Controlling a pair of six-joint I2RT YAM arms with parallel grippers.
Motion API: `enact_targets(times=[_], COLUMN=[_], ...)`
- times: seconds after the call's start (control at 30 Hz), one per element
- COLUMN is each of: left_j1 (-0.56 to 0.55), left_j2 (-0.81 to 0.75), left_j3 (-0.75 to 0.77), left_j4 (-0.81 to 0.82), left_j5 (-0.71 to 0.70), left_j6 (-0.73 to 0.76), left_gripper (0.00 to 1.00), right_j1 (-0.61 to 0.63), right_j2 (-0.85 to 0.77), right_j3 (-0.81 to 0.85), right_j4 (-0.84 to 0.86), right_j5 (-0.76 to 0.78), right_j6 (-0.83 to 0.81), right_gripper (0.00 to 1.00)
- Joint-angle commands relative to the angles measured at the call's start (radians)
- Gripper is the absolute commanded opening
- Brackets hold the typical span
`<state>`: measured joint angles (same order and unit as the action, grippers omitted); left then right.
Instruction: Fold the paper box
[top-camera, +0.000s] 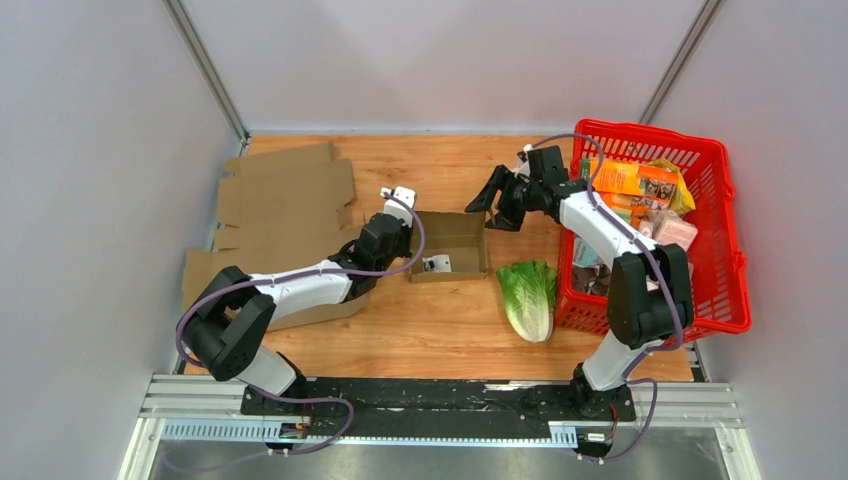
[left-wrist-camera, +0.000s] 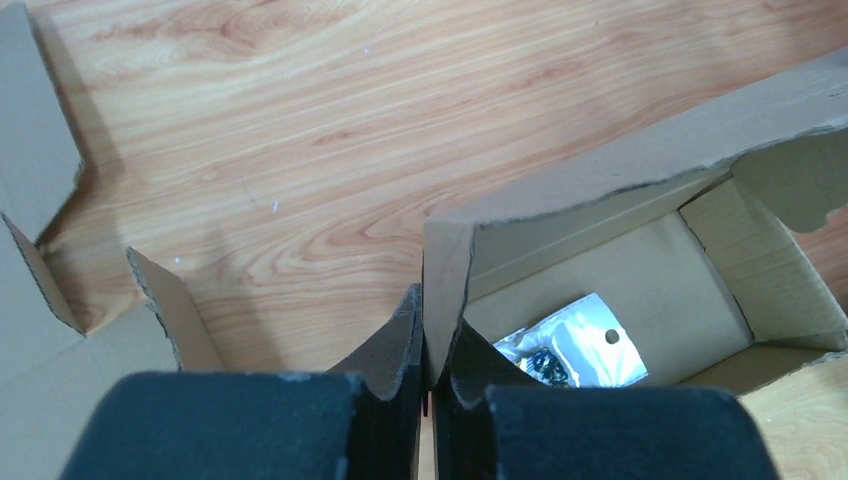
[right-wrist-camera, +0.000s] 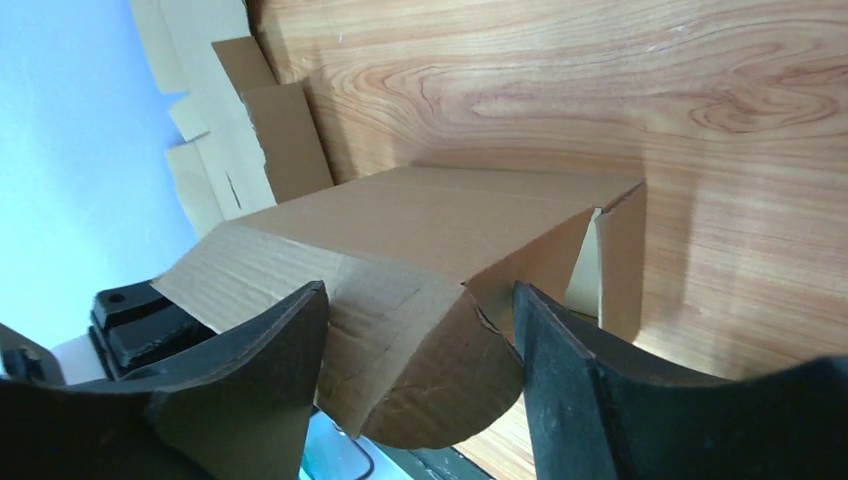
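Note:
The small brown paper box (top-camera: 455, 240) stands open-topped in the middle of the table, with a clear plastic packet (left-wrist-camera: 570, 345) lying inside. My left gripper (top-camera: 408, 250) is shut on the box's left wall; in the left wrist view (left-wrist-camera: 430, 375) both fingers pinch that cardboard edge (left-wrist-camera: 445, 270). My right gripper (top-camera: 492, 210) is open at the box's far right corner. In the right wrist view (right-wrist-camera: 420, 345) a rounded cardboard flap (right-wrist-camera: 440, 380) sits between the spread fingers, and neither finger is clamped on it.
Flat cardboard sheets (top-camera: 285, 200) lie at the left under my left arm. A lettuce (top-camera: 530, 295) lies right of the box. A red basket (top-camera: 720, 250) with packaged groceries stands at the right, close to my right arm.

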<state>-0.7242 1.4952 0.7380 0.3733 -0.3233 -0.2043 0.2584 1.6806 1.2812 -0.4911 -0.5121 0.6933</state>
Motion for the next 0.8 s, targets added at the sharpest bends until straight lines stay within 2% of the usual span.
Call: enact_targets(times=[0.0, 0.1, 0.13, 0.33, 0.47, 0.67, 0.77], left_j1=[-0.001, 0.0, 0.0, 0.011, 0.029, 0.069, 0.114], left_j2=[0.017, 0.017, 0.016, -0.021, -0.055, -0.113, -0.131], left_j3=[0.041, 0.035, 0.04, 0.07, 0.078, 0.092, 0.126], left_j4=[-0.01, -0.019, -0.028, -0.16, -0.217, -0.313, -0.425], left_j5=[0.0, 0.024, 0.038, 0.119, 0.254, 0.447, 0.532], left_j6=[-0.073, -0.121, -0.133, -0.233, -0.279, -0.3, -0.308], left_gripper=[0.11, 0.21, 0.27, 0.42, 0.44, 0.47, 0.49], right_j1=[0.002, 0.005, 0.005, 0.016, 0.016, 0.015, 0.015], right_j2=[-0.067, -0.079, -0.082, -0.11, -0.121, -0.127, -0.122], right_j3=[-0.066, -0.095, -0.115, -0.175, -0.221, -0.201, -0.194], right_j4=[0.137, 0.167, 0.177, 0.217, 0.266, 0.243, 0.235], right_j5=[-0.011, -0.008, -0.006, 0.012, 0.003, 0.014, 0.009], right_j6=[0.086, 0.113, 0.121, 0.104, 0.118, 0.086, 0.063], right_gripper=[0.65, 0.6, 0.58, 0.55, 0.55, 0.57, 0.59])
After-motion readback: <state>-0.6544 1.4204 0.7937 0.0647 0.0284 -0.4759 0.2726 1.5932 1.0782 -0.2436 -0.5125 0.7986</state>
